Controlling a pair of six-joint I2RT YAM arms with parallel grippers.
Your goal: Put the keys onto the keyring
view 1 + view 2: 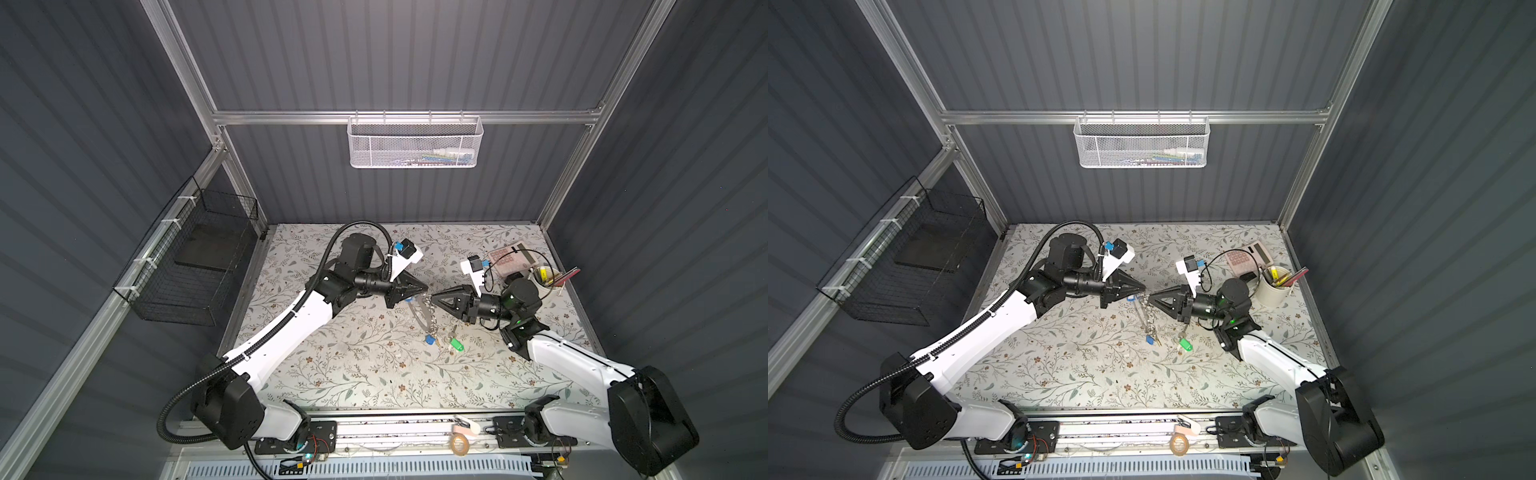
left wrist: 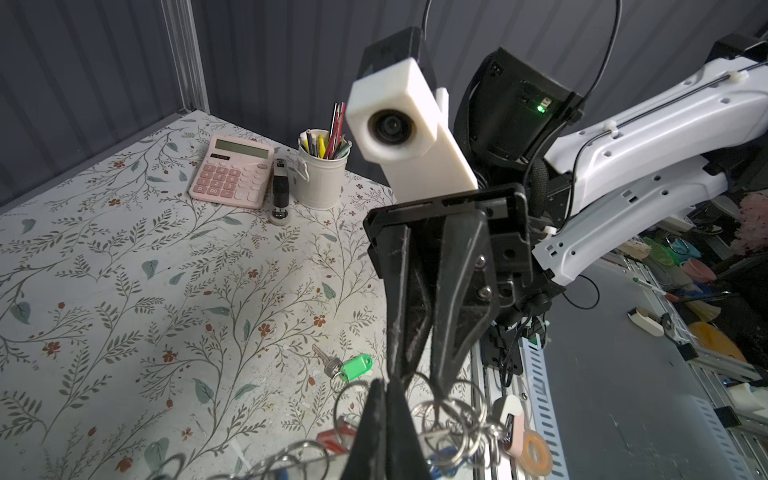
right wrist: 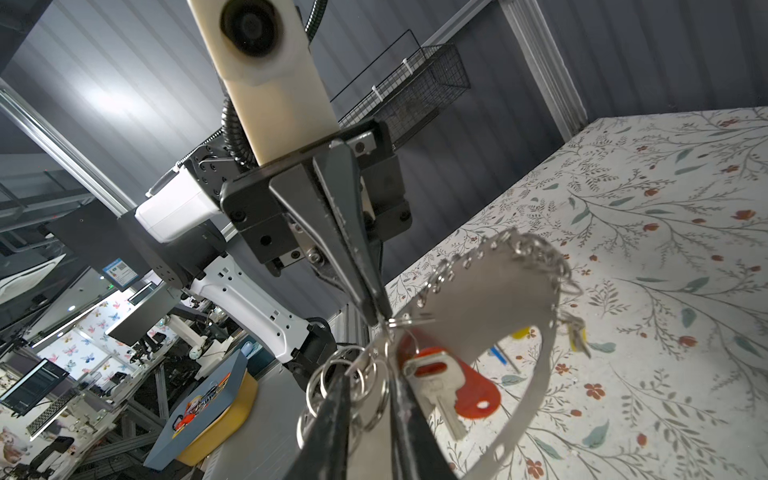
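Note:
The keys (image 1: 457, 345) (image 1: 1185, 344), silver with a green tag (image 2: 355, 365), lie flat on the floral mat in front of the right gripper, touched by nothing. The keyring (image 1: 420, 316) (image 1: 1144, 316) is a grey band (image 3: 490, 291) strung with small silver rings (image 2: 453, 415) and a red tag (image 3: 473, 395). It hangs tilted from my left gripper (image 1: 426, 287) (image 2: 384, 386), which is shut on its upper end. Tip to tip with it, my right gripper (image 1: 433, 296) (image 3: 370, 386) has a narrow gap between its fingers, and small rings sit around one finger (image 3: 340, 399).
A pink calculator (image 2: 232, 174), a black stapler (image 2: 280, 187) and a white cup of pens (image 2: 322, 178) stand at the mat's back right. A black wire basket (image 1: 195, 266) hangs on the left wall and a white mesh basket (image 1: 415, 141) on the back rail. A tape roll (image 1: 459, 444) lies on the front rail.

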